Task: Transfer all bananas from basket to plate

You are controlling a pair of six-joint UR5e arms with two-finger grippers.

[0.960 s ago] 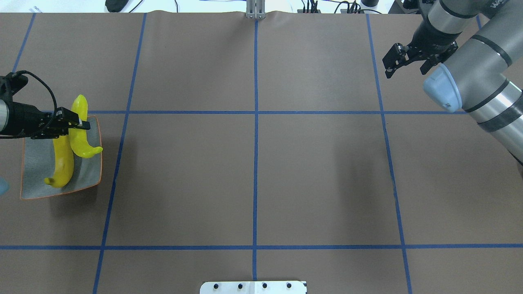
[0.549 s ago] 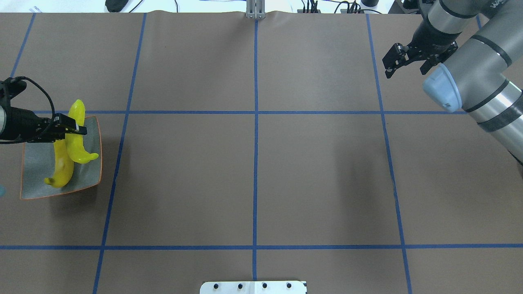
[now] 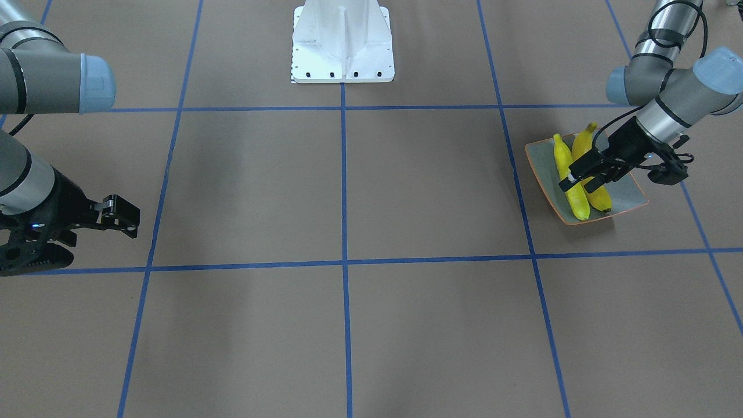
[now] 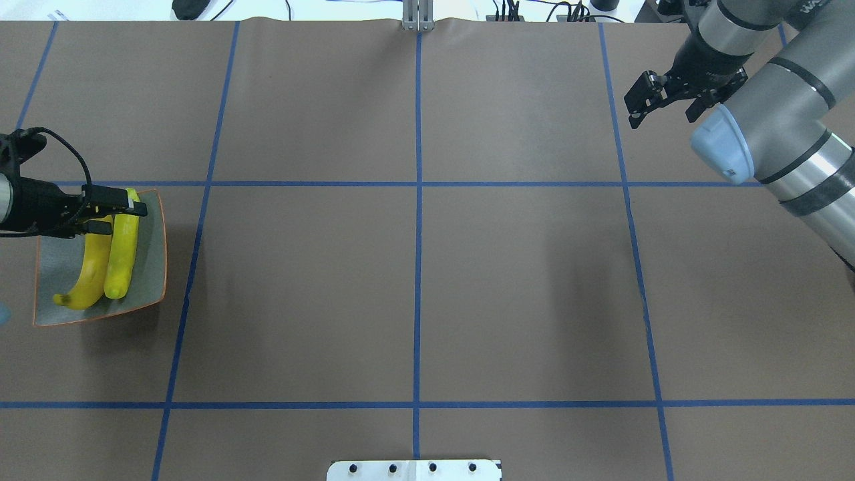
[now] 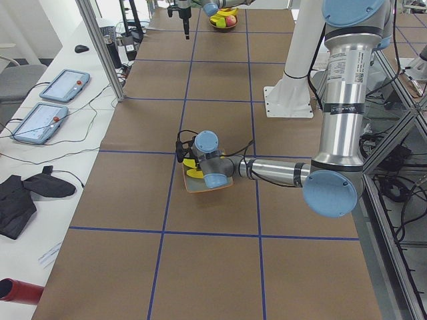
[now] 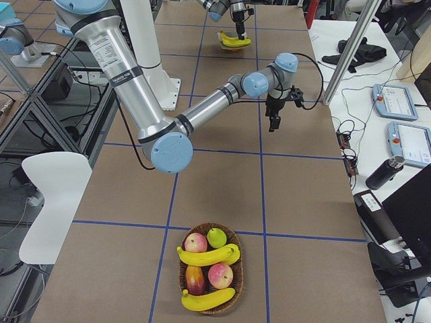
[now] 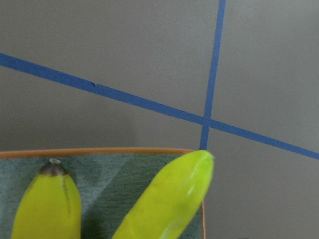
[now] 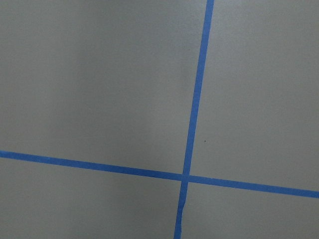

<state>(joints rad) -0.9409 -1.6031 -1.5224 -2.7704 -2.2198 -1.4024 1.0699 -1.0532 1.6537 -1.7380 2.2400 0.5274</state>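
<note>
Left claw [image 4: 125,218] spread over two bananas [image 4: 120,260] on the plate [image 4: 151,267]; right claw [image 4: 662,116] spread; apples [image 6: 220,274] crowd two more in the basket [image 6: 182,276].

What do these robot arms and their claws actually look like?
The left arm and the right arm are round silver-grey tubes with black bands and pale blue caps at the joints. The left gripper and the right gripper are black, each with two fingers. A thin black cable loops by the left wrist.
</note>
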